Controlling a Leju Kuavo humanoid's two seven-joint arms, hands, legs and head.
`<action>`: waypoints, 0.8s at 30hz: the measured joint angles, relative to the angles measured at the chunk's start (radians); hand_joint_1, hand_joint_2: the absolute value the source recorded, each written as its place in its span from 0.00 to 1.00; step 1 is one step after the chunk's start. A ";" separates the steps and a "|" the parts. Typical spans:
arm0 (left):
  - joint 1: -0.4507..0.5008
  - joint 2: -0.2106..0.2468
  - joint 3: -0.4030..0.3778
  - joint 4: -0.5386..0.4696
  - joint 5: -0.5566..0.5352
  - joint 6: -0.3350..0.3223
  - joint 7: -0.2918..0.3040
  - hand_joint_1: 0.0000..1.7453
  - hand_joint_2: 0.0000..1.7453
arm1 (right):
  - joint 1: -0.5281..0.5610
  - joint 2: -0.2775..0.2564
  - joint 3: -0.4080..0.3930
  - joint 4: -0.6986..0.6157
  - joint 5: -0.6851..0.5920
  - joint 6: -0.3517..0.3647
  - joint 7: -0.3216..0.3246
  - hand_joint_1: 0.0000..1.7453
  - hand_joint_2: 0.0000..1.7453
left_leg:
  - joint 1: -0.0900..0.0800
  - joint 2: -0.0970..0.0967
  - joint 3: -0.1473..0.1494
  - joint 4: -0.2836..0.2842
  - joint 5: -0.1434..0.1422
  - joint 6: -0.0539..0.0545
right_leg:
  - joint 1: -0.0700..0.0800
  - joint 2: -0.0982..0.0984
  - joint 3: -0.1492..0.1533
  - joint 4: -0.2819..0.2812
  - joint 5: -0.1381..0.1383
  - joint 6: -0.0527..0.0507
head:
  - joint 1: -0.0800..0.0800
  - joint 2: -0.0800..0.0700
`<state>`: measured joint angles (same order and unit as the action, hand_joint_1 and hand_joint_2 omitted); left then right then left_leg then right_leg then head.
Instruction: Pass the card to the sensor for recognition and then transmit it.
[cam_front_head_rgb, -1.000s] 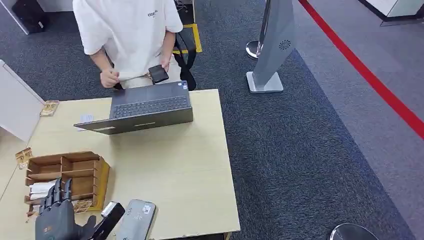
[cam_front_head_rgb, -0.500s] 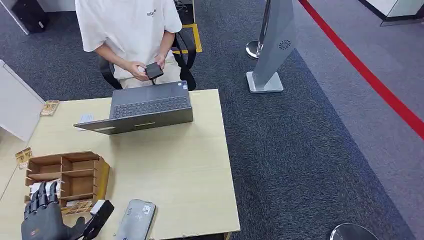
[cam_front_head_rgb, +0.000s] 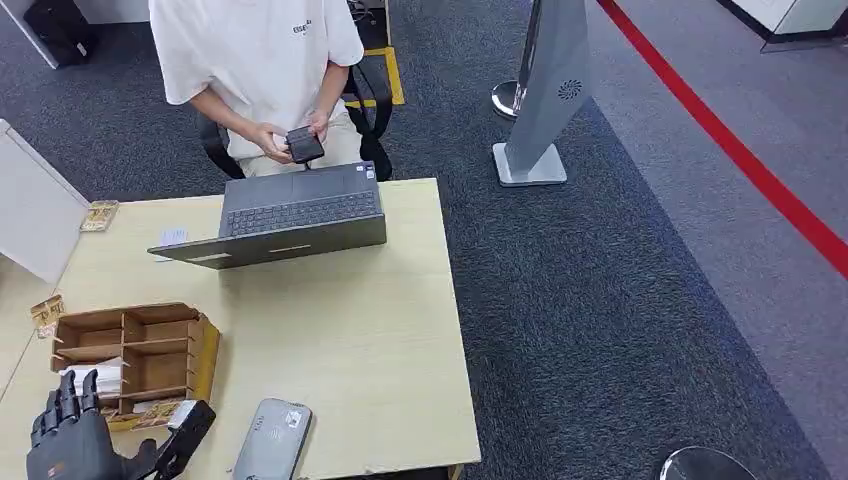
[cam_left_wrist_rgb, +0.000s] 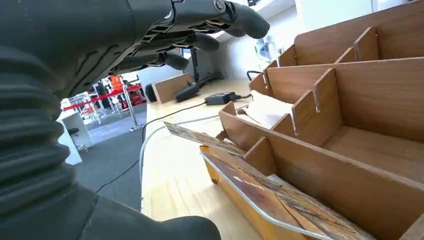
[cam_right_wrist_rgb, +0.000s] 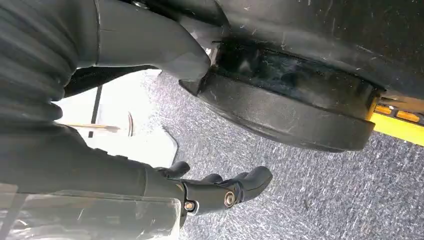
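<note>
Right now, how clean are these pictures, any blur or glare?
Head view: evenly lit and sharp across the table. Left wrist view: the wooden organizer is crisp, the near robot hand dark and soft, the background washed out. Right wrist view: bright blown-out patch, blurry close parts.

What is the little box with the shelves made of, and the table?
The organizer box looks like brown wood with a matte finish: grain lines and thin flat dividers show. The table looks like pale wood or laminate, smooth; which one I cannot tell.
</note>
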<state>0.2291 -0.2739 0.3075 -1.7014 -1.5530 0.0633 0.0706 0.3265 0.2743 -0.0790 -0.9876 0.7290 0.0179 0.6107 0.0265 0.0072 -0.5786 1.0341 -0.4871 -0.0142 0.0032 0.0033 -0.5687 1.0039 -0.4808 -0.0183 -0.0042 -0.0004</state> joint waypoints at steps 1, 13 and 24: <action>0.000 0.000 0.000 0.000 0.000 0.000 0.000 0.00 1.00 | 0.000 0.000 0.000 0.000 0.000 0.000 0.000 0.00 1.00 | 0.000 0.000 0.000 0.000 0.000 0.000 | 0.000 0.000 0.000 0.000 0.000 0.000 | 0.000 0.000; -0.007 0.004 -0.042 0.002 0.000 0.001 0.000 0.00 1.00 | 0.000 0.000 0.000 0.000 0.000 0.000 0.000 0.00 1.00 | 0.000 0.000 0.000 0.000 0.000 0.000 | 0.000 0.000 0.000 0.000 0.000 0.000 | 0.000 0.000; -0.011 0.004 -0.045 0.011 0.000 0.001 -0.018 0.00 1.00 | 0.000 0.000 0.000 0.000 0.000 0.002 0.000 0.00 1.00 | 0.000 0.000 0.000 0.000 0.000 0.000 | 0.000 0.000 0.000 0.000 0.000 0.000 | 0.000 0.000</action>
<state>0.2184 -0.2697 0.2628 -1.6903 -1.5530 0.0645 0.0523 0.3265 0.2743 -0.0790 -0.9876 0.7286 0.0195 0.6104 0.0265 0.0072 -0.5785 1.0341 -0.4870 -0.0142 0.0031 0.0033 -0.5687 1.0039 -0.4807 -0.0182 -0.0042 -0.0004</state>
